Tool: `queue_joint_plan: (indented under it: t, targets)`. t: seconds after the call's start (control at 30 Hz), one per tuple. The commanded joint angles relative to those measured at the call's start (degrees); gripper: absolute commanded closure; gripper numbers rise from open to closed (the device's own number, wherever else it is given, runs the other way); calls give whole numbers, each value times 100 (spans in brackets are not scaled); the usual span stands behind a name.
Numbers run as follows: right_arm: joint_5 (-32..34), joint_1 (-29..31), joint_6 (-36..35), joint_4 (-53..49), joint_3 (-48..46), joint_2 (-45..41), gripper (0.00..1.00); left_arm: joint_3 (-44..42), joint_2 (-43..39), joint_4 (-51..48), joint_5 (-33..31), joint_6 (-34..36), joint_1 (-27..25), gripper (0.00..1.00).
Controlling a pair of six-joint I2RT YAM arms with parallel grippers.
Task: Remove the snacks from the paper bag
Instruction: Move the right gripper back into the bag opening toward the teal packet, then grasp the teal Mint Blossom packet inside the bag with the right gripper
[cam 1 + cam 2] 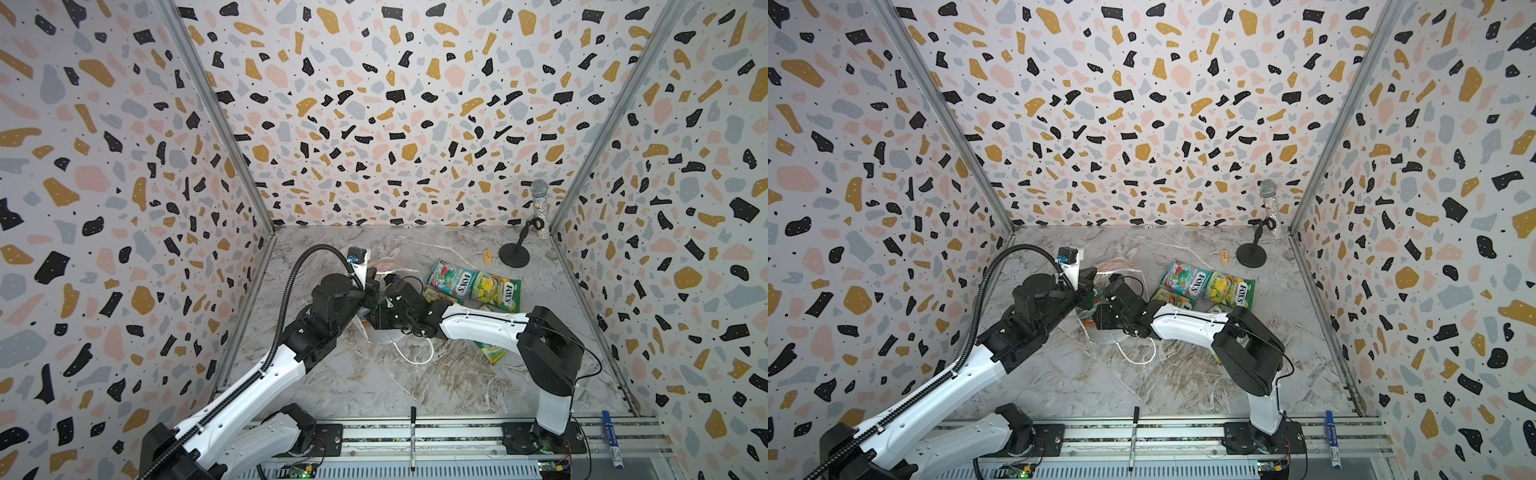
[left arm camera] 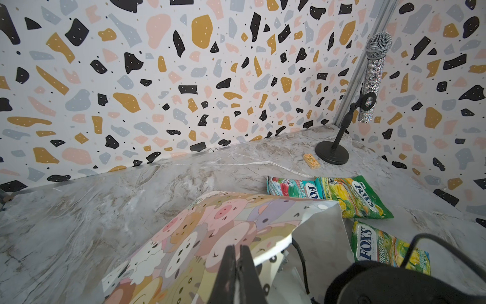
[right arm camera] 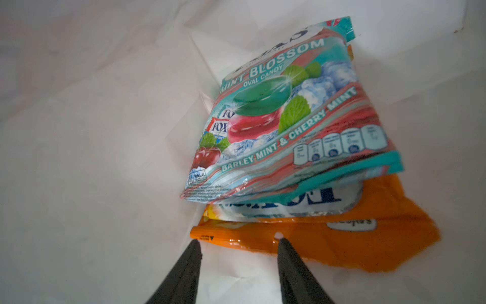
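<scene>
Right claw (image 3: 238, 240), jaws spread, faces glossy orange packet (image 3: 368, 244)

both top views: high above front edge of table (image 1: 415, 374), tilted down toward back wall (image 1: 395, 124), far off, whole tabletop in frame; near-identical pair, slightly offset sideways. left wrist view: low, close over paper bag (image 2: 210, 231), facing microphone (image 2: 374, 79) corner; shares loose packets (image 2: 355, 197) with top views. right wrist view: inside bag, very near teal-red packet (image 3: 276, 118) lying on orange packet (image 3: 368, 237), bag's white paper all round.
</scene>
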Motion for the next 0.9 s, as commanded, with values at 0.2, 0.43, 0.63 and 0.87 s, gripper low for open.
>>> queue_joint_plan:
  t: [0.2, 0.43, 0.63, 0.87]
  targets:
    - [531, -118, 419, -87, 334, 178, 51, -4, -50, 153, -4, 11, -6, 100]
    - [500, -231, 515, 47, 501, 434, 51, -22, -51, 167, 9, 21, -6, 100]
    - [398, -322, 697, 388, 535, 583, 53, -22, -51, 180, 12, 30, -11, 100]
    - [383, -341, 886, 542, 685, 818, 54, -32, -61, 186, -7, 29, -6, 100]
